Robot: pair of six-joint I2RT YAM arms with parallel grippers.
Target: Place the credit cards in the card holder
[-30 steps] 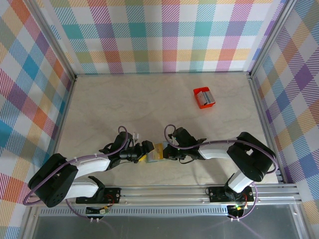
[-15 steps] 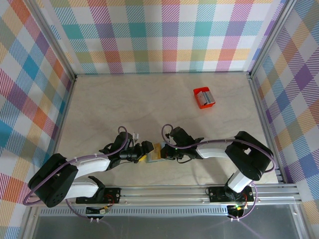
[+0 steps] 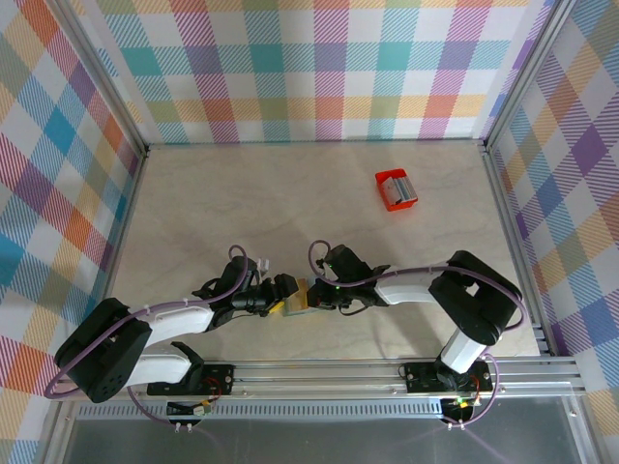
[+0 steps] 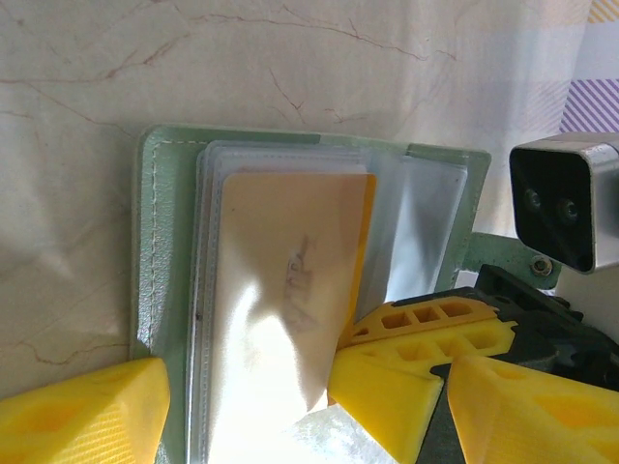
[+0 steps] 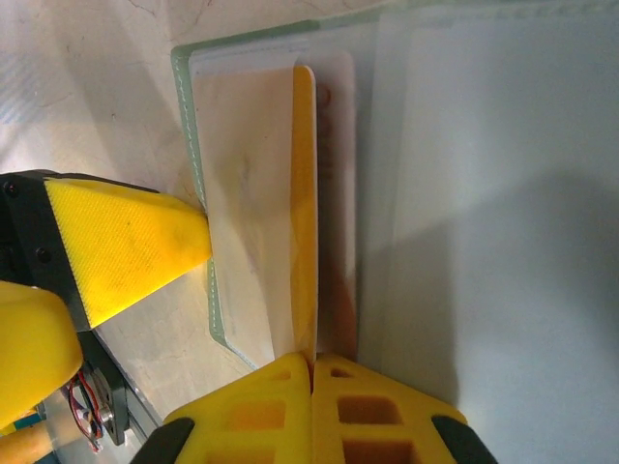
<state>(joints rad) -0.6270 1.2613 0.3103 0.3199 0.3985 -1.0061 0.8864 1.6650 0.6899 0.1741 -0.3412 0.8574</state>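
The grey-green card holder lies open on the table between both grippers, its green edge and clear sleeves showing. A gold-yellow credit card lies partly inside a sleeve. In the right wrist view the card appears almost edge-on. My right gripper is shut on the card's near end, and its fingers come in from the right. My left gripper stands open and wide across the holder's near end. One of its fingers touches the holder's edge.
A small red box sits at the back right of the table. Checked walls close in the left, back and right sides. The metal rail with the arm bases runs along the front edge.
My right gripper has crept a little to the left with the card, toward the holder. The left arm has barely moved.
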